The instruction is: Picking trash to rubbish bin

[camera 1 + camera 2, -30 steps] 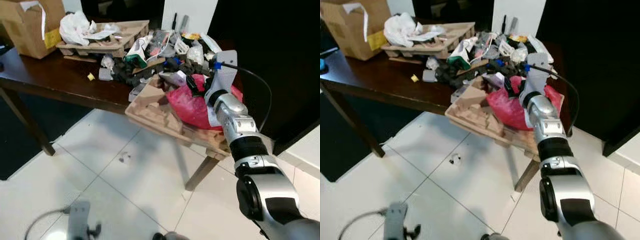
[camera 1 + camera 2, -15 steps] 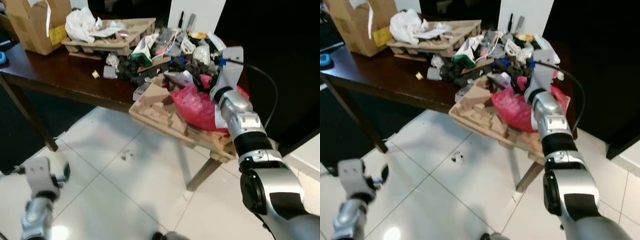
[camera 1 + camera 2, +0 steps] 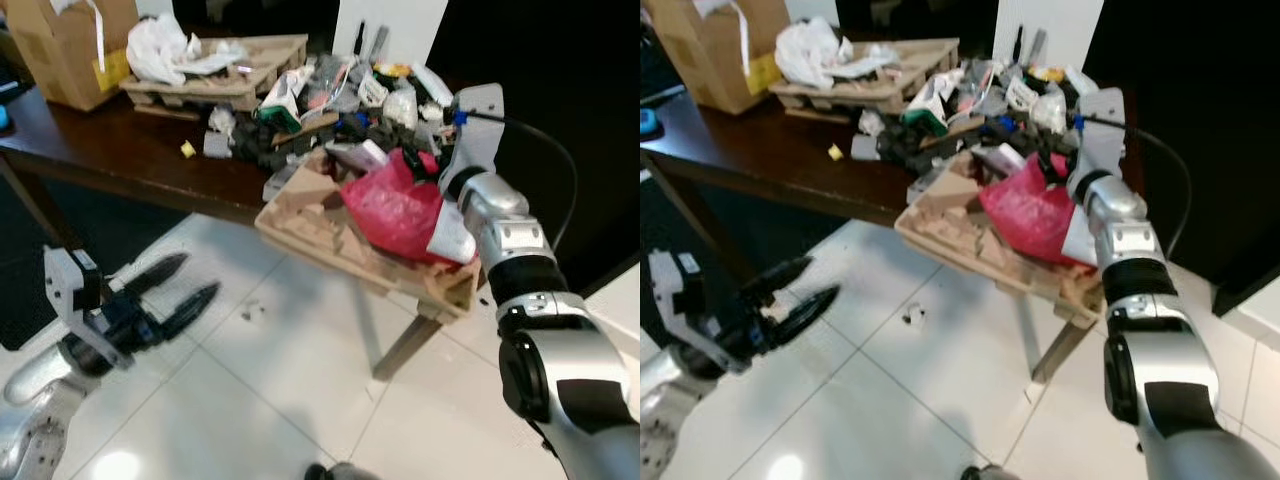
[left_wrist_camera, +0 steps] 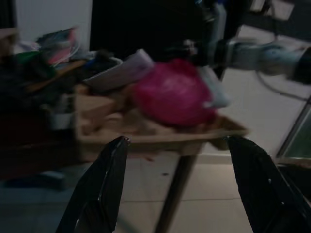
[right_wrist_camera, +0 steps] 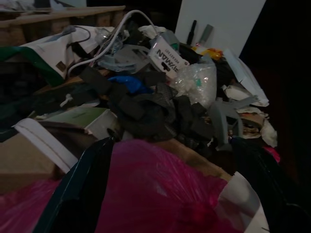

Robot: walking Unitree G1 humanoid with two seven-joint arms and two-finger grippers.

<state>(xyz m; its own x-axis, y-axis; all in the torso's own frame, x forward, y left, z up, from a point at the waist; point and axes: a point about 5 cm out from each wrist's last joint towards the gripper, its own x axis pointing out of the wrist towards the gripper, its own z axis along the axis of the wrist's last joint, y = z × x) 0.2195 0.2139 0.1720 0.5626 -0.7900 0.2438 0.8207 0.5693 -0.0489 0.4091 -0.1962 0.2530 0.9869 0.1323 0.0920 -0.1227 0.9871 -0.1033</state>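
Observation:
A crumpled red plastic bag point(image 3: 400, 210) lies on a moulded cardboard tray point(image 3: 310, 215) that overhangs the front edge of the dark wooden table point(image 3: 110, 155). My right gripper point(image 5: 172, 160) reaches over the far side of the bag, open, one black finger point(image 5: 77, 194) on each side of it. The bag's top is bunched up into a peak beside the wrist. My left gripper point(image 3: 199, 275) hovers high over the tiled floor, in front of the table and to its left. It is open and holds nothing, and its fingers point at the tray and the bag point(image 4: 170, 92).
Behind the bag a heap of trash point(image 3: 300, 130) covers the table: black foam pieces, packets, cables. A second cardboard tray with a white plastic bag point(image 3: 155, 45) and a brown cardboard box point(image 3: 65, 50) stand at the back left. A table leg point(image 3: 405, 345) stands under the tray.
My left arm has risen from the floor at the lower left, its open gripper now pointing toward the table. The right gripper has shifted slightly.

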